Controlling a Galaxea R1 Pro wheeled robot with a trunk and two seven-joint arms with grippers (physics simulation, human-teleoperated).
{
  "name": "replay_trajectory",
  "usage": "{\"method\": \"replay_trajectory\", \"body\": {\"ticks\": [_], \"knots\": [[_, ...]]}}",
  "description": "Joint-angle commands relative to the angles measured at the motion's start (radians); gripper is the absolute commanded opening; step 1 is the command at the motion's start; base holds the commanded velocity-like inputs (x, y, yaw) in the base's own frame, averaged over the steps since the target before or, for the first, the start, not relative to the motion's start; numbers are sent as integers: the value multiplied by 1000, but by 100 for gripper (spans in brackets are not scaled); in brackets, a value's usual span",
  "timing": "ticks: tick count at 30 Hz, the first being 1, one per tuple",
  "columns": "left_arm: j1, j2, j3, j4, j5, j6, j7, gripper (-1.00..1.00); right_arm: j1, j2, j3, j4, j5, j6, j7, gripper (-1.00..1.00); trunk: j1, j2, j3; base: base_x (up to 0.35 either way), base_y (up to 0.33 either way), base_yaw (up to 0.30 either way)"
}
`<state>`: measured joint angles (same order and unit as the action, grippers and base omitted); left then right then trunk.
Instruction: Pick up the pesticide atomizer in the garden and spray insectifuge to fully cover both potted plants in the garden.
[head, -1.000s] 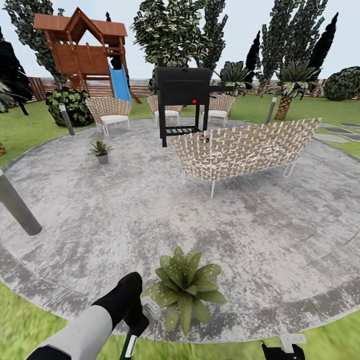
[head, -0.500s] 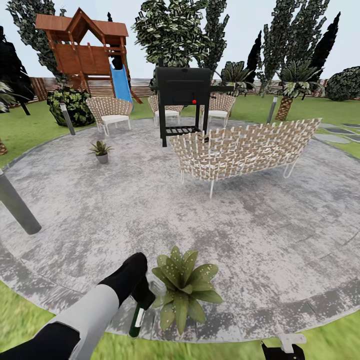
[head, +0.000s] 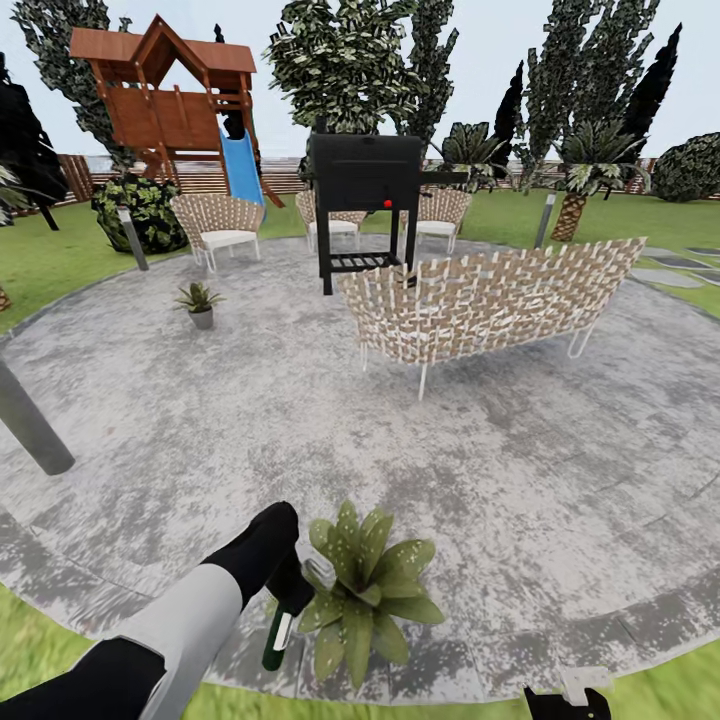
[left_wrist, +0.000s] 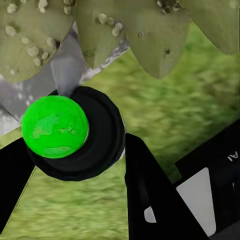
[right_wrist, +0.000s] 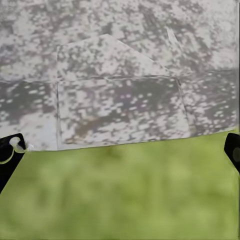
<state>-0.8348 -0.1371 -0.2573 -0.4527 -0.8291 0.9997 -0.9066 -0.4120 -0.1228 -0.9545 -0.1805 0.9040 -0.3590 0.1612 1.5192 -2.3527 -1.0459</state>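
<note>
Item, pesticide atomizer (head: 277, 632): you hold it in the left gripper (head: 288, 588), fingers clamped on the slim dark green bottle, which hangs tilted at the lower left of the head view, its body over the patio's edge and the grass. Since a second ago your left arm has lifted and pushed forward, carrying the bottle from the bottom edge of the frame up to the near potted plant (head: 362, 585); its upper end now sits just beside, perhaps touching, the plant's left leaves. In the left wrist view the speckled leaves (left_wrist: 125, 30) fill the top of the frame, right past a bright green knob in a black ring (left_wrist: 56, 126). Reading: the pick-up is done and you are placed for spraying the first plant. Item, second potted plant (head: 197, 303): stands untouched, well apart, at the left of the grey concrete patio (head: 520, 470), short of the wicker chair (head: 222, 225). Item, right gripper (head: 568, 700): low at the bottom right, idle; its wrist view shows both fingers (right_wrist: 9, 155) spread wide, empty, over the patio rim and lawn.
</note>
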Motion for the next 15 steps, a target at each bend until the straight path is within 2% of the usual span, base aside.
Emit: {"method": "replay_trajectory", "body": {"ticks": [1, 3, 7, 15], "knots": [[0, 0, -2, -1, -10, 3, -11, -100, -1, 1, -9, 0, 3, -2, 8, 100, 0, 0, -1, 280, -152, 0], [1, -1, -6, 1, -9, 2, -11, -100, -1, 1, -9, 1, 1, -3, 8, 100, 0, 0, -1, 237, -179, 0], [2, 0, -66, 2, -6, 6, -12, -100, -1, 2, -9, 1, 0, -3, 7, 100, 0, 0, -1, 63, -238, 41], [3, 0, -76, 3, -4, 5, -15, -100, -1, 2, -9, 1, 0, -3, 6, 100, 0, 0, -1, 2, -33, 260]]}}
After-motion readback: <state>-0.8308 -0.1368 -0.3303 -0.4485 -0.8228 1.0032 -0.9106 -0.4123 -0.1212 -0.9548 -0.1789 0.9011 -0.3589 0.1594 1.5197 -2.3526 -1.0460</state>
